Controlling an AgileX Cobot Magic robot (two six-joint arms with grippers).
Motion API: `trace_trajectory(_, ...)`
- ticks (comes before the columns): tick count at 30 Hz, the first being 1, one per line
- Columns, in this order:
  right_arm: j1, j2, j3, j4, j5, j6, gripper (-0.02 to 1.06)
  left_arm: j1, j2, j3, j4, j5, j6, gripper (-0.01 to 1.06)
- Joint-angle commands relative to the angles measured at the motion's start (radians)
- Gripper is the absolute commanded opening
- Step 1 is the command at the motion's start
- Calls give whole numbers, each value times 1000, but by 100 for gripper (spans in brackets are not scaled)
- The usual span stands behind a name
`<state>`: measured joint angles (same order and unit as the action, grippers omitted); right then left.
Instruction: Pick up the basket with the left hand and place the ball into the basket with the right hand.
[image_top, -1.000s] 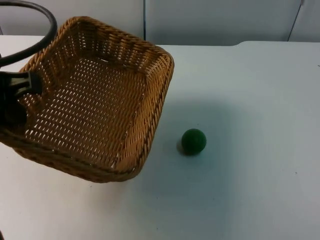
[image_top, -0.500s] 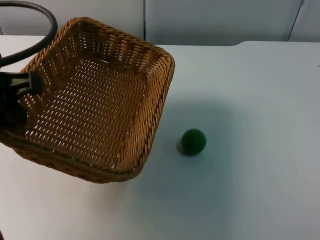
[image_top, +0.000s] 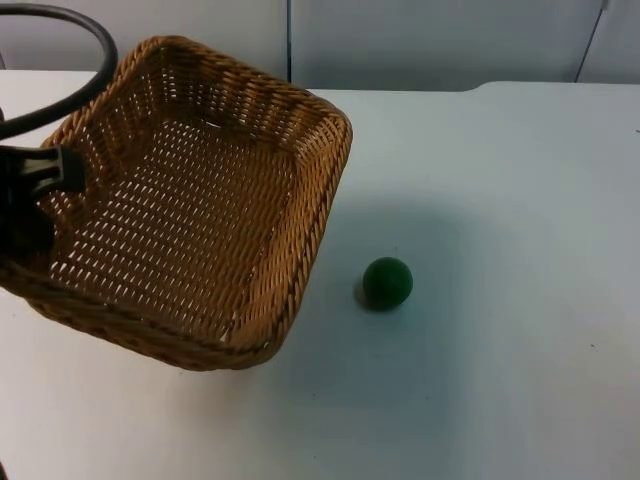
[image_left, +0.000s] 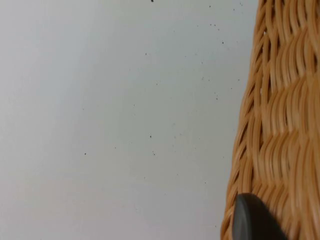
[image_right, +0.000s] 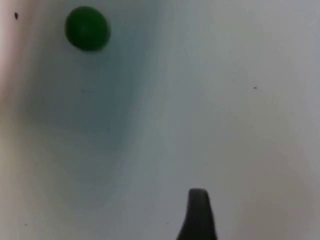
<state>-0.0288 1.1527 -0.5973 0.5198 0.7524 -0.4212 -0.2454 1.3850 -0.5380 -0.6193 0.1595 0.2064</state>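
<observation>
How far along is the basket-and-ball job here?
Done: the left hand grips the wicker basket by its rim, holding it tilted. In hand: nothing yet for the right hand, above the table away from the green ball. Left: grasp the ball and drop it in.

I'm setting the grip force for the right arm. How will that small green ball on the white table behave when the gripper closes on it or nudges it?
The small green ball is round and lies free on the white table, so a nudge would probably send it rolling. Its matte surface suggests fair grip, but off-centre fingers could still squeeze it out.
</observation>
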Motion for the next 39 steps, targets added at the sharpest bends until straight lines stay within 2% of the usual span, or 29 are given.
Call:
trace_trajectory(1, 3, 95, -57, 64, -6, -55, 68, -7, -13, -10, -17, -22, -4, 0)
trace_trajectory(4, 3, 180, -107, 62, -21, -62, 68, -7, -13, -10, -17, -22, -4, 0)
trace_trajectory(7, 17, 228, -146, 58, -21, -130, 68, -7, -13, -10, -17, -22, -4, 0)
trace_trajectory(9, 61, 263, -173, 69, -53, -210, 68, -7, -13, -10, -17, -29, -5, 0)
trace_trajectory(10, 122, 281, -191, 69, -84, -303, 68, -7, -13, -10, -17, -33, -5, 0)
trace_trajectory(11, 122, 281, -191, 69, -84, -303, 68, -7, -13, -10, -17, -33, -5, 0)
trace_trajectory(13, 216, 304, -207, 43, -143, -395, 68, -7, -13, -10, -17, -37, -5, 0)
trace_trajectory(14, 254, 311, -211, 17, -178, -409, 68, -7, -13, -10, -17, -36, -5, 0)
trace_trajectory(15, 254, 311, -211, 17, -178, -409, 68, -7, -13, -10, -17, -36, -5, 0)
trace_trajectory(17, 335, 334, -211, -33, -277, -415, 68, -7, -13, -10, -17, -40, -5, 0)
trace_trajectory(19, 391, 361, -211, -79, -339, -415, 68, -7, -13, -10, -17, -41, -5, 0)
trace_trajectory(20, 391, 361, -211, -79, -339, -415, 68, -7, -13, -10, -17, -41, -5, 0)
trace_trajectory(24, 466, 447, -211, -98, -441, -420, 68, -7, -13, -10, -17, -42, -5, 0)
trace_trajectory(39, 592, 611, -211, -96, -655, -446, 68, -7, -13, -10, -17, -42, -5, 0)
